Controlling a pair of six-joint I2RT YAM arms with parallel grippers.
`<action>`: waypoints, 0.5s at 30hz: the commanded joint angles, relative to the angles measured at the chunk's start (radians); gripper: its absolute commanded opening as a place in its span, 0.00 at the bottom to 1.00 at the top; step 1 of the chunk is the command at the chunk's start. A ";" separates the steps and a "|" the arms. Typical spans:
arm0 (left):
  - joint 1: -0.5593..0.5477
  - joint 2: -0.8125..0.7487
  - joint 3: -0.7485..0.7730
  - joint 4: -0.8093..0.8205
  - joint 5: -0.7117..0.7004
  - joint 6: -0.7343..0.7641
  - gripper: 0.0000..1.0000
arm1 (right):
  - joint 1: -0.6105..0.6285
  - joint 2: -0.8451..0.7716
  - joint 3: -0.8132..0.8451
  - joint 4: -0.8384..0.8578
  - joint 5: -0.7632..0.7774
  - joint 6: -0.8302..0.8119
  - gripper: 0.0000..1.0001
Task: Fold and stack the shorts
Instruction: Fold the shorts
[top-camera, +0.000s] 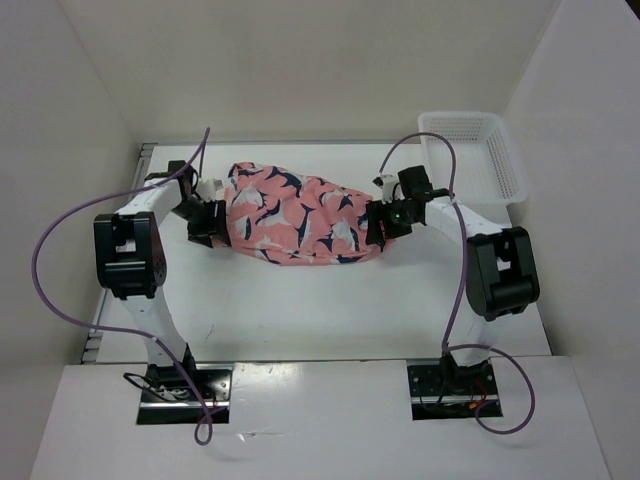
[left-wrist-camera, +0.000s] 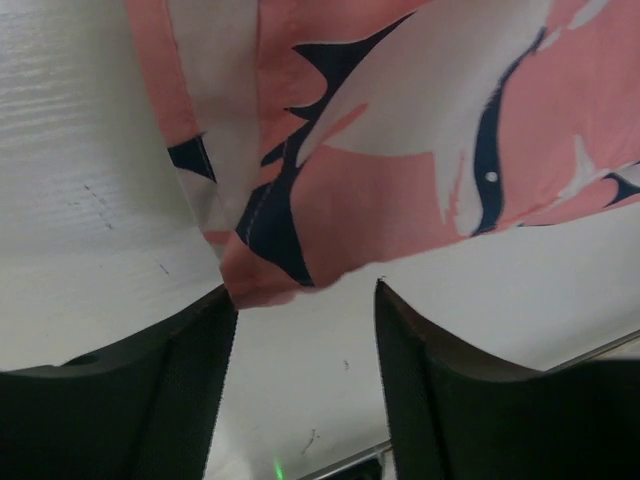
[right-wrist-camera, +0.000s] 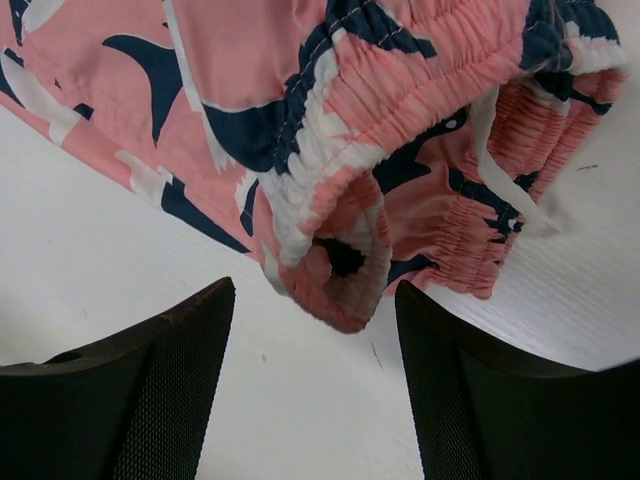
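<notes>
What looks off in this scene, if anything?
The shorts lie bunched in a lump, not spread flat, and the waistband at one end is rolled over on itself. Nothing looks spilled or damaged.

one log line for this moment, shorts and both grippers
shorts: bunched on table, unfolded | left gripper: open, at left end | right gripper: open, at waistband end

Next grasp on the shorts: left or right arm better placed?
Probably right: the shorts waistband sits centred between the open fingers of the right gripper; at the left gripper the hem hangs off-centre.
</notes>
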 joint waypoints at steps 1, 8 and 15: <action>0.006 0.020 0.010 0.022 0.024 0.006 0.60 | -0.005 0.035 0.048 0.054 -0.038 0.007 0.71; 0.016 0.060 0.053 0.010 0.068 0.006 0.27 | -0.005 0.086 0.097 0.082 0.003 0.016 0.36; 0.025 0.039 0.105 -0.024 0.030 0.006 0.04 | -0.005 0.078 0.212 -0.010 -0.004 -0.103 0.00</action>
